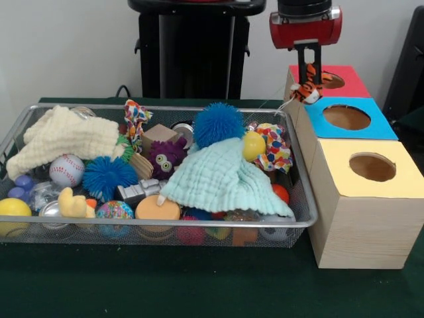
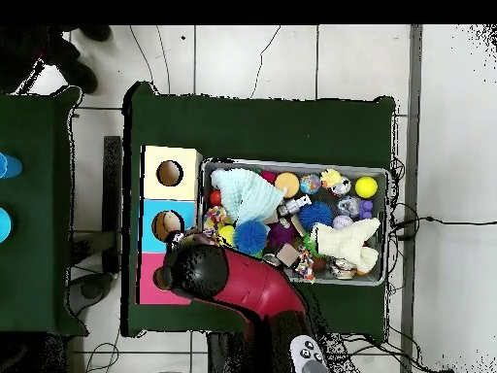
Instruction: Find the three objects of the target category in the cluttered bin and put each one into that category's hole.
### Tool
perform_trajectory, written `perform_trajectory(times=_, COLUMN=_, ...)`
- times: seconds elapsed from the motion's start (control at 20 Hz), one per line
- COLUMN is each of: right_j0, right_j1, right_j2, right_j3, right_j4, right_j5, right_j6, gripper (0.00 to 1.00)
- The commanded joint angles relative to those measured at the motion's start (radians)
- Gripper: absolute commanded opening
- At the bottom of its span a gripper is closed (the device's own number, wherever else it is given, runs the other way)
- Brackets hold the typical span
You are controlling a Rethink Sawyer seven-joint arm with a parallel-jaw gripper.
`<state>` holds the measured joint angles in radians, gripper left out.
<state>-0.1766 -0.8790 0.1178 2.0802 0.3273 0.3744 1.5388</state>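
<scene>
Front view, left to right. Wire mesh bin [image 1: 301,222] on green table [image 1: 199,285], packed with clutter: yellow ball [image 1: 12,207] at the near left corner, cream cloth [image 1: 63,136] at back left, baseball [image 1: 66,170] just below it, yellow rubber duck [image 1: 73,204], blue spiky ball [image 1: 106,175], purple fuzzy toy [image 1: 165,156], orange disc [image 1: 158,209] against the near wall. Mint green cloth [image 1: 222,179] is draped over the middle-right items, with a big blue pom-pom ball [image 1: 218,124] behind it and a multicolour dotted plush [image 1: 275,149] touching a yellow ball at right.

Right of the bin: 3 wooden boxes in a row, each with 1 round hole, yellow-topped box [image 1: 371,169] nearest, blue-topped box [image 1: 348,118] in the middle, red-topped box [image 1: 338,79] farthest.

The gripper [image 1: 308,78] hangs over the red box's left edge, fingers closed narrow on a small tiger plush [image 1: 307,91] (orange, striped), held clear of the bin, beside the red hole and not in it.

Overhead, the red arm [image 2: 238,282] covers most of the red box.
</scene>
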Motion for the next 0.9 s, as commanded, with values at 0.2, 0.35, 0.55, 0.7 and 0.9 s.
perform_trajectory(times=0.2, right_j0=0.048, right_j1=0.024, right_j2=0.006, right_j3=-0.066, right_j4=0.019, right_j5=0.201, right_j6=0.224, gripper=0.00)
perform_trajectory(times=0.35, right_j0=0.043, right_j1=0.043, right_j2=0.001, right_j3=-0.090, right_j4=0.007, right_j5=0.237, right_j6=0.207, gripper=0.00)
perform_trajectory(times=0.55, right_j0=0.021, right_j1=0.055, right_j2=0.023, right_j3=-0.091, right_j4=0.006, right_j5=0.257, right_j6=0.171, gripper=0.00)
perform_trajectory(times=0.7, right_j0=0.029, right_j1=0.061, right_j2=0.007, right_j3=-0.105, right_j4=-0.015, right_j5=0.313, right_j6=0.174, gripper=0.00)
perform_trajectory(times=0.9, right_j0=0.038, right_j1=0.065, right_j2=-0.017, right_j3=-0.108, right_j4=-0.037, right_j5=0.352, right_j6=0.177, gripper=0.00)
